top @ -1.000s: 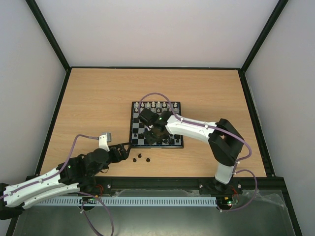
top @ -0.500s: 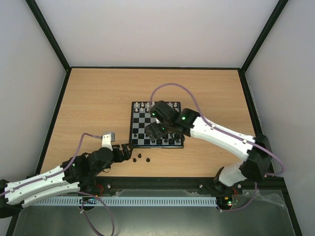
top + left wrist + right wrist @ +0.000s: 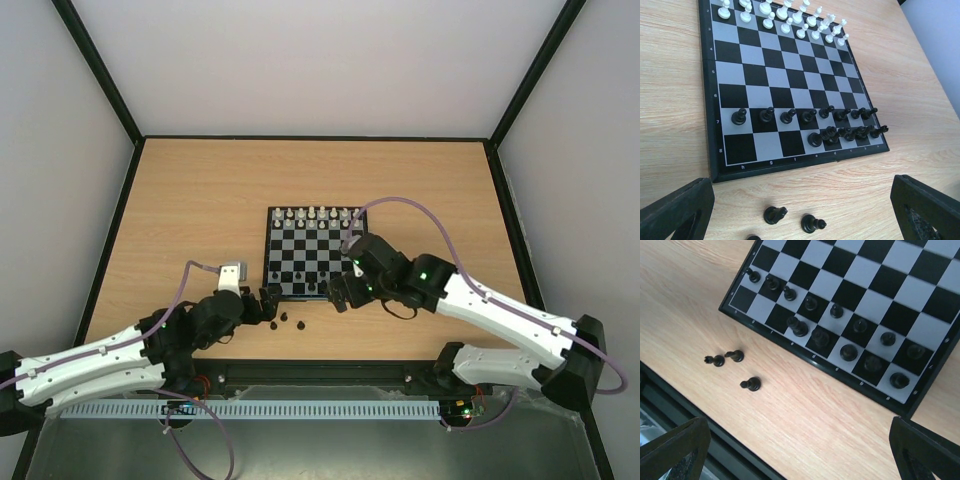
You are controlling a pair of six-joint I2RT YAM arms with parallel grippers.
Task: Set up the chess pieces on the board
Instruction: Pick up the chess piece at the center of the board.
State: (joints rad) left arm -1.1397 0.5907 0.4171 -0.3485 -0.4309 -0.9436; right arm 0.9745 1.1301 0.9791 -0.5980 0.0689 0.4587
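With three back-row squares at the near left of the board (image 3: 780, 97) unfilled, three dark chess pieces (image 3: 775, 214) lie on the wooden table (image 3: 200, 200) just off that corner. The left gripper (image 3: 269, 304) hangs beside them, fingers spread wide and empty. The right gripper (image 3: 340, 292), likewise open and holding nothing, sits at the board's near edge. A clean pick likely means centring one piece between the fingers, clear of its neighbours and the pawns (image 3: 766, 114).
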